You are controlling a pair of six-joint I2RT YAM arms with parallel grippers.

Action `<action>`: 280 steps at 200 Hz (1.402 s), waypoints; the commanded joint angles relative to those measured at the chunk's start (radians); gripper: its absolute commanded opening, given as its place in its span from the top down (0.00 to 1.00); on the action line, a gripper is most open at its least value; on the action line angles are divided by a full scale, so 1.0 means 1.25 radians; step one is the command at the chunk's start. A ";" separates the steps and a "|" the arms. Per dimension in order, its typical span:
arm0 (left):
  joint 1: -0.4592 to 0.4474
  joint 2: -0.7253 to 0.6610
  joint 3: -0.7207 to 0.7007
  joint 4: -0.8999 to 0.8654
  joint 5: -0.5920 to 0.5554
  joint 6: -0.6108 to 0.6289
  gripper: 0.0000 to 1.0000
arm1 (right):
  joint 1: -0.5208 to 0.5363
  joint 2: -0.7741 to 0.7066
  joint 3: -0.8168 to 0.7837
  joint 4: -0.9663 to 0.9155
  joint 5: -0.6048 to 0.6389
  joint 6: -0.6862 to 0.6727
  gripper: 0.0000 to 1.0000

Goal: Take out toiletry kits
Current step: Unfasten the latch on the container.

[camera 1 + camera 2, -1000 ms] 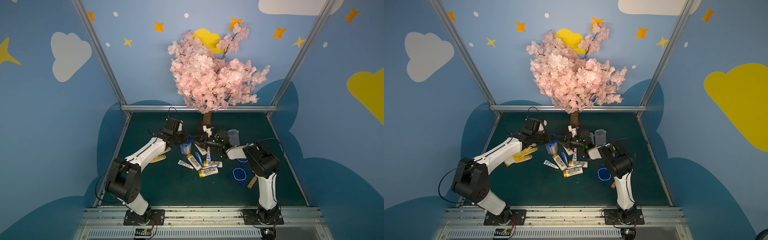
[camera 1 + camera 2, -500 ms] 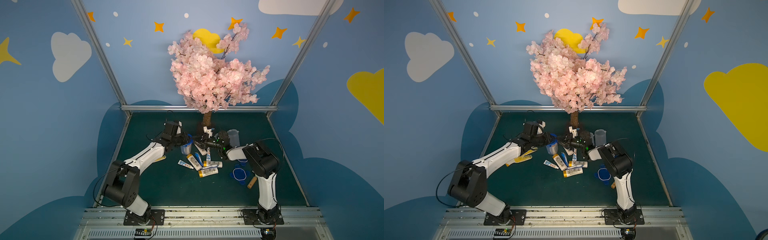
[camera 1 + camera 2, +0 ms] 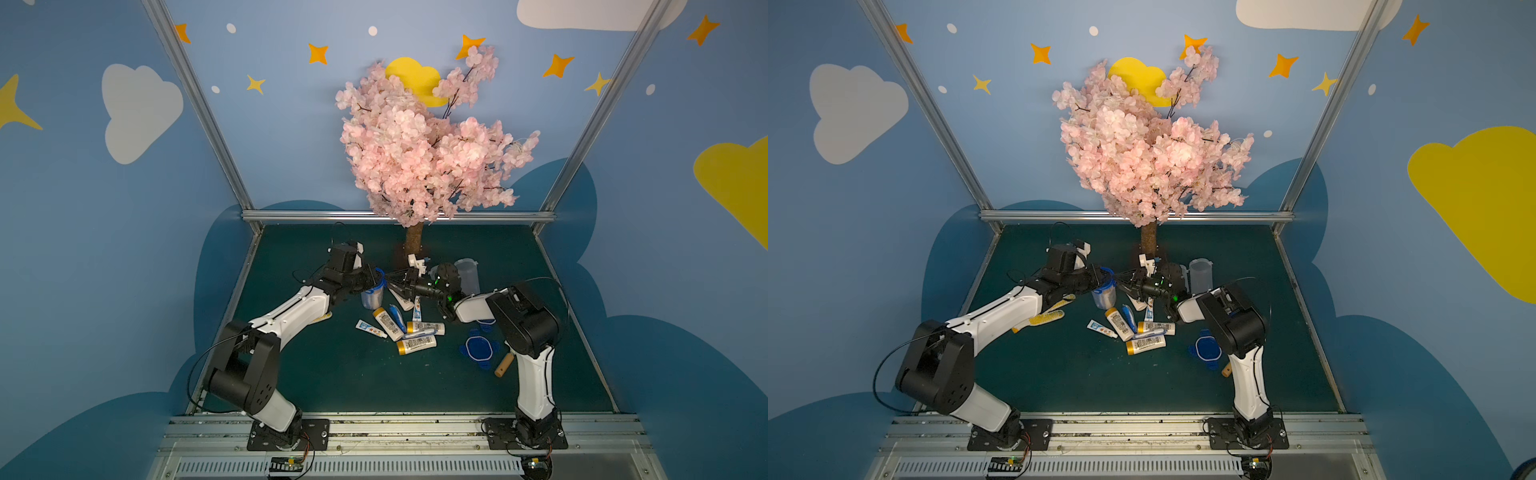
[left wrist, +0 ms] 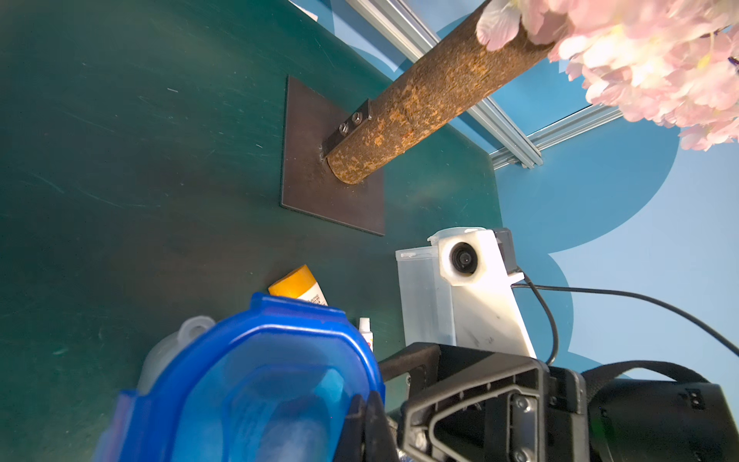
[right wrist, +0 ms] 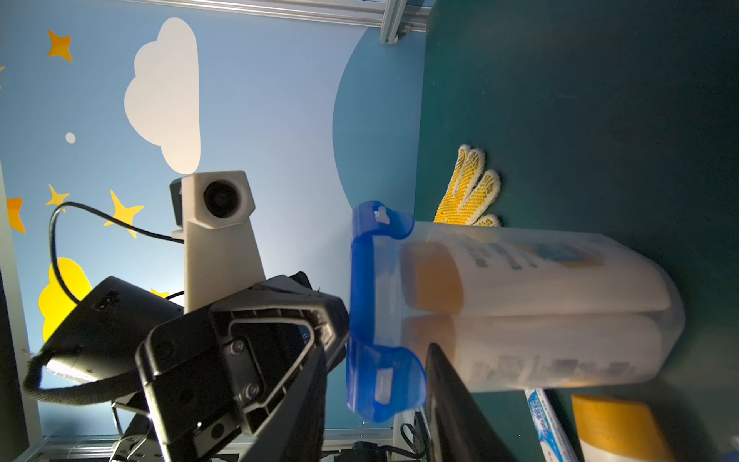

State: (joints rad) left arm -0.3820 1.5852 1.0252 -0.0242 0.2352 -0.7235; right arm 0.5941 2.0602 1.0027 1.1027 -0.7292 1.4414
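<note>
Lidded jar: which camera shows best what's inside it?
Right wrist: the jar is seen side-on, two orange-capped bottles showing through its wall. Left wrist shows mostly its blue lid. In both top views it is too small to show contents.

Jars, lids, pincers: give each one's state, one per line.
Lidded jar: upright, blue lid on, bottles inside.
Second jar: upright, lidless.
Loose lid: flat on the table.
Left pincer: shut, at the blue lid.
Right pincer: jaws astride the blue lid's edge, grip unclear.
</note>
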 commanded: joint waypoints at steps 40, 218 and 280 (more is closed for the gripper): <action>0.003 0.076 -0.101 -0.280 -0.084 0.004 0.98 | 0.011 -0.098 0.006 0.127 -0.044 0.007 0.60; -0.091 -0.024 0.248 -0.460 -0.097 0.114 0.98 | -0.016 -0.305 0.164 -0.839 0.082 -0.616 1.00; -0.151 -0.067 0.287 -0.492 -0.119 0.140 0.98 | -0.015 -0.197 0.314 -1.073 0.182 -0.757 1.00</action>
State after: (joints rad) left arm -0.5598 1.5417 1.4101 -0.5648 0.1139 -0.5747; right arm 0.5774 1.7519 1.3293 -0.0811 -0.5629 0.6003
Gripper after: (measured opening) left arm 0.047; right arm 0.048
